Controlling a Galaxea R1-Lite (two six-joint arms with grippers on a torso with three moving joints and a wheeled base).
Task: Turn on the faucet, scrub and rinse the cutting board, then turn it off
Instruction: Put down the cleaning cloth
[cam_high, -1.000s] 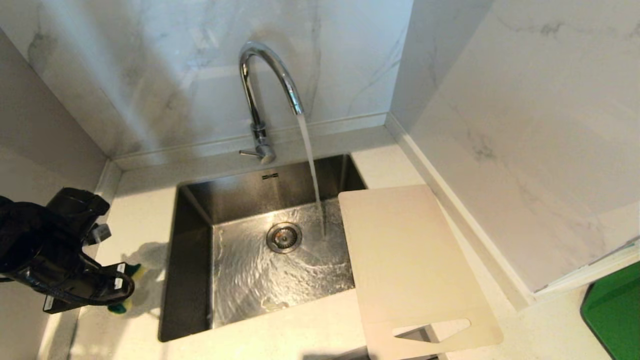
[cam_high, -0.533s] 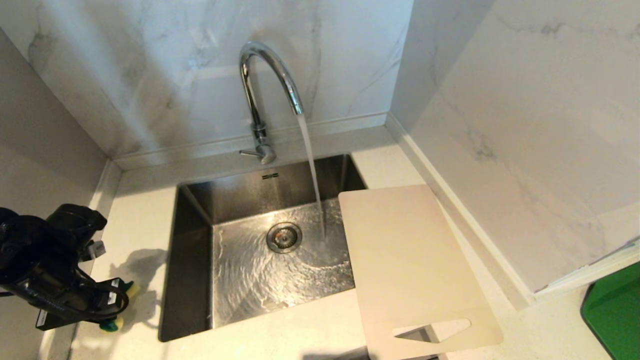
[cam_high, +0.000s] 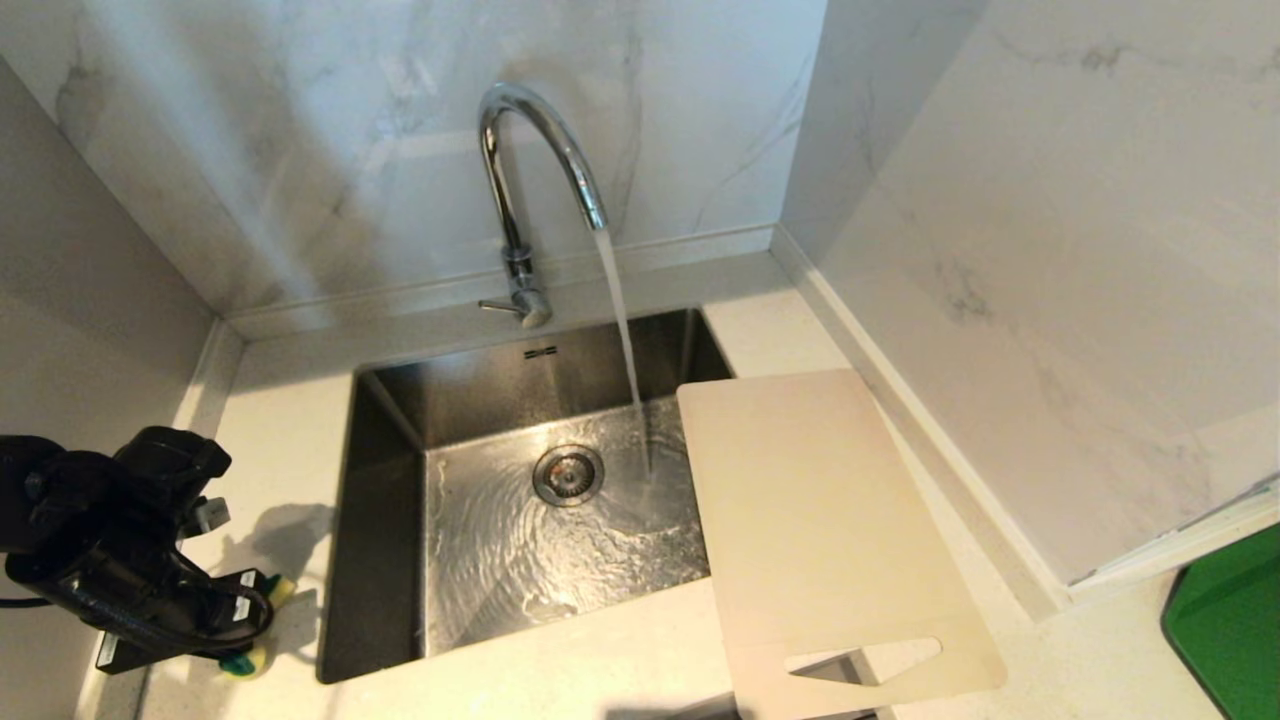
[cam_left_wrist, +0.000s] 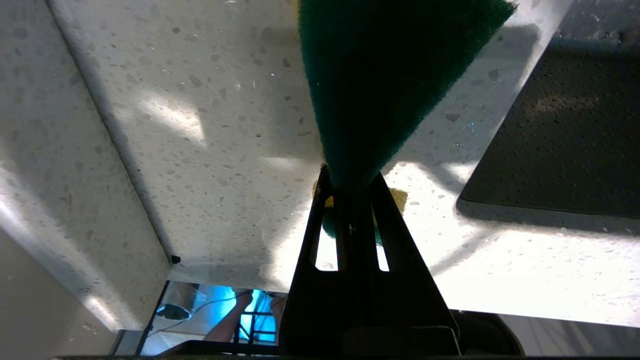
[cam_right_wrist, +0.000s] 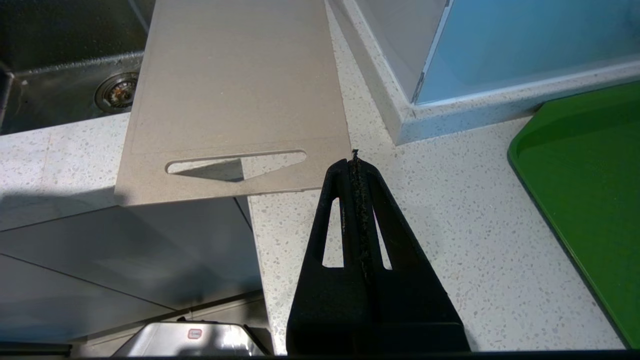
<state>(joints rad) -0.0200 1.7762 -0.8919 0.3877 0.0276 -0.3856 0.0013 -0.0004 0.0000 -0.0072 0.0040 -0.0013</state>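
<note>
Water runs from the chrome faucet (cam_high: 520, 170) into the sink (cam_high: 380, 520). The pale cutting board (cam_high: 810, 520) lies flat to the right of the sink, its left edge over the basin and its slotted end past the counter's front edge. My left gripper (cam_high: 250, 612) is over the counter left of the sink, shut on a green-and-yellow sponge (cam_high: 278, 592). In the left wrist view the sponge (cam_left_wrist: 385, 75) sticks out beyond the left gripper (cam_left_wrist: 350, 177). My right gripper (cam_right_wrist: 354, 162) is shut and empty, just off the cutting board's (cam_right_wrist: 235, 85) slotted end.
Marble walls close in the counter at the back, left and right. A green tray (cam_high: 1230, 630) sits on the counter at the far right, also in the right wrist view as the green tray (cam_right_wrist: 590, 190). A strainer drain (cam_high: 568, 474) sits in the wet basin.
My left arm has drawn back toward the counter's front edge with the sponge still in its grip. The water keeps running; the board and right gripper have not moved.
</note>
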